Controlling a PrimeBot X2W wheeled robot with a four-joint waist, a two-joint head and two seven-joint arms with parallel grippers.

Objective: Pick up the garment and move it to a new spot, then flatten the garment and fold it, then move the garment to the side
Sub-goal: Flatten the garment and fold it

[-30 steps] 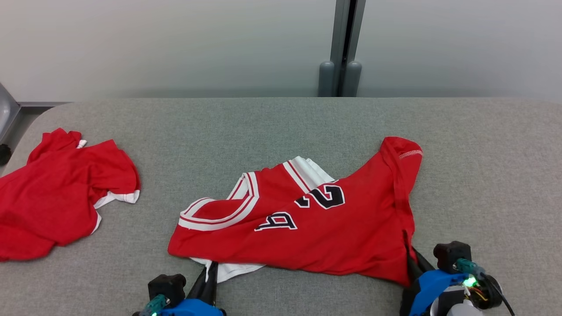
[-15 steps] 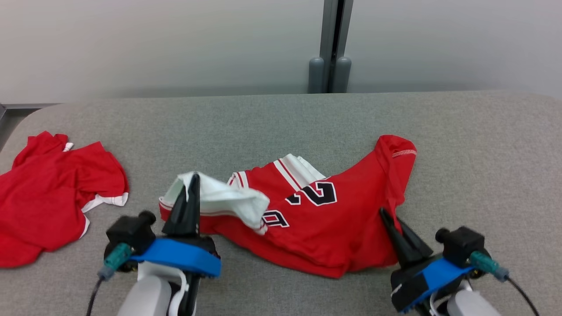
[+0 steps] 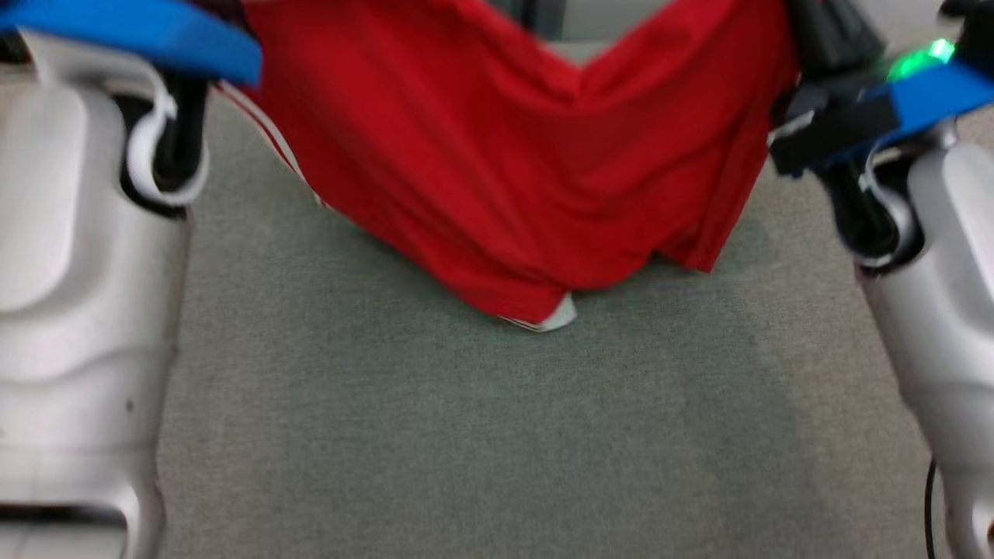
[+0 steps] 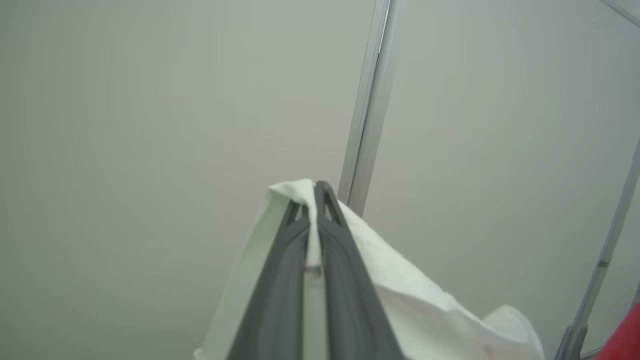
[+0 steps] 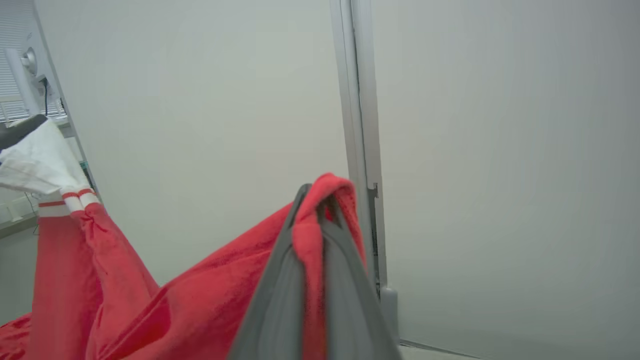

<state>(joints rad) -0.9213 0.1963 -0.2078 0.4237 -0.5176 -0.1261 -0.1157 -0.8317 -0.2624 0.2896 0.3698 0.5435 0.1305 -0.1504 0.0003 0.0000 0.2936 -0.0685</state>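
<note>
Garment (image 3: pixel 505 178): red jersey, hanging in a slack V between the two tools above the grey worktop (image 3: pixel 466 435). Its lowest fold, with a bit of white trim (image 3: pixel 555 314), touches or very nearly touches the worktop; cannot tell which. Left tool (image 4: pixel 312 192): fingers pressed together, a white edge of the cloth pinched between them. Right tool (image 5: pixel 315 195): likewise clamped narrow, a red fold bunched over its tips. Handling, judged: light, thin, fully limp knit with no stiffness, so it sags wherever unsupported and will likely crumple on landing unless drawn taut. Probably a little slick; both pinches are small, so a hard pull apart risks a slip. Best holds: hems or shoulder seams at opposite corners, where the layers are doubled.
</note>
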